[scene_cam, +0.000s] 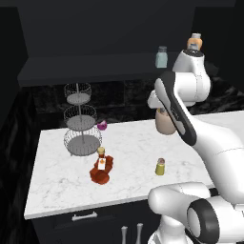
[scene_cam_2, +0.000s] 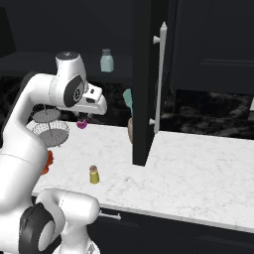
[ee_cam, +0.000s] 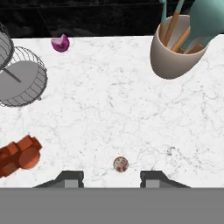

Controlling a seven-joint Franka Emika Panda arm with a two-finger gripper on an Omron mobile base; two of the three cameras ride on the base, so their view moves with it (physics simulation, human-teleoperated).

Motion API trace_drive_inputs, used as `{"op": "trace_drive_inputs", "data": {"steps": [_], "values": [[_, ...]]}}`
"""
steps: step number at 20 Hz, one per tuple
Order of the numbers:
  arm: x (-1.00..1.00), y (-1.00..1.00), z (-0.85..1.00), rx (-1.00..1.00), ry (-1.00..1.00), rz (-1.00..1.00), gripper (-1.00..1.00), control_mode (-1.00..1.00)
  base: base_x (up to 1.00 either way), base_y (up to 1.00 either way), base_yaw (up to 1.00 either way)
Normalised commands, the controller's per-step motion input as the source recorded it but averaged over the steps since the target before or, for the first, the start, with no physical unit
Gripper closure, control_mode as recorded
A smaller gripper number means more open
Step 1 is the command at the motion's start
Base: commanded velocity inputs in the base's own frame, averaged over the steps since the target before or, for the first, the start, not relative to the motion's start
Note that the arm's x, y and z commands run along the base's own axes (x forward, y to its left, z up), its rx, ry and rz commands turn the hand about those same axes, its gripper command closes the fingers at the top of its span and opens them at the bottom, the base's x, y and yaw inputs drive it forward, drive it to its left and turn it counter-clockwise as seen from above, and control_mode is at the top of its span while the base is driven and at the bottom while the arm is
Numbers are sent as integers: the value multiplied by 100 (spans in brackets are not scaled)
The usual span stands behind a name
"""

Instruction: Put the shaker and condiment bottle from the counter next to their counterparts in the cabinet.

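Observation:
The small yellow-green shaker stands upright on the white marble counter. In the hand view its brownish cap lies far below, between my fingertips. My gripper hangs high above it, open and holding nothing. The red-brown condiment bottle sits left of the shaker; my arm covers most of it in the right base view. On the dark cabinet's ledge stand a pale blue-grey shaker and an orange bottle with a white cap.
A three-tier wire basket stands at the counter's back left, with a small purple item beside it. A beige utensil holder is at the back. An open dark cabinet door hangs over the counter.

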Motion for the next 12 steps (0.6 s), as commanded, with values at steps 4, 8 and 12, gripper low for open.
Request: {"op": "trace_drive_inputs", "data": {"steps": [4, 8, 12], "values": [[-11, 0, 0, 0, -4, 0, -100, -100, 0, 0, 0], [-18, 0, 0, 0, -11, 0, -100, -100, 0, 0, 0], [-20, 0, -3, 0, -13, 0, -100, -100, 0, 0, 0]]}}
